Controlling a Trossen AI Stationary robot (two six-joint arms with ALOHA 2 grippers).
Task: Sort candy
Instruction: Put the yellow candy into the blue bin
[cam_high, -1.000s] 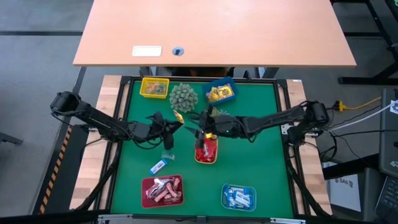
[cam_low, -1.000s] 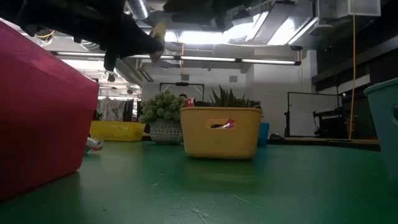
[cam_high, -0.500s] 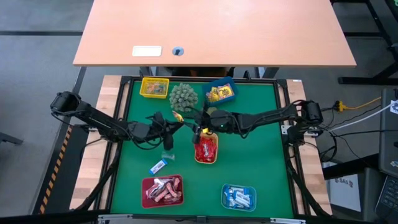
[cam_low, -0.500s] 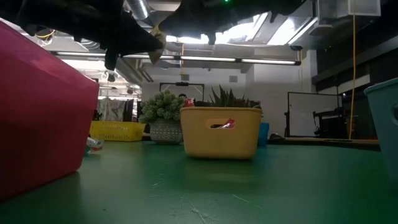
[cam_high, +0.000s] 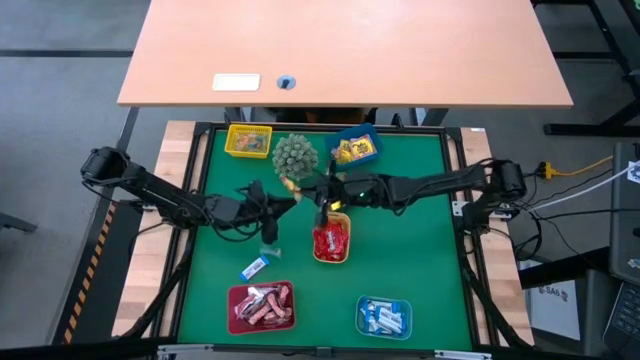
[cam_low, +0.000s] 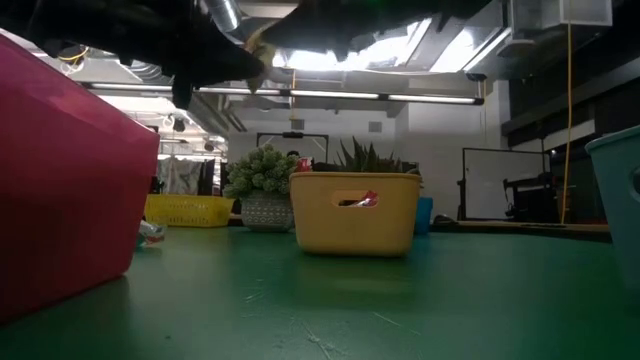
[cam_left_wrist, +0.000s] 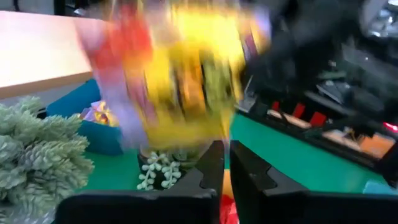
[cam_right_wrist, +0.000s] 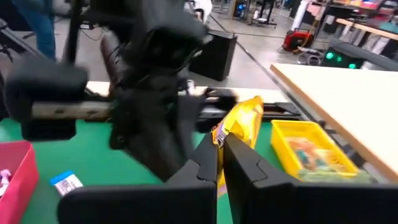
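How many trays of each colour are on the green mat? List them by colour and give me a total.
Yellow trays: 2
Blue trays: 2
Red tray: 1
Total: 5

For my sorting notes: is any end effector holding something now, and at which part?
Both end effectors meet at one yellow candy: the left end effector and the right end effector each pinch an end of its wrapper.

Yellow candy (cam_left_wrist: 186, 81) blurred in left wrist view
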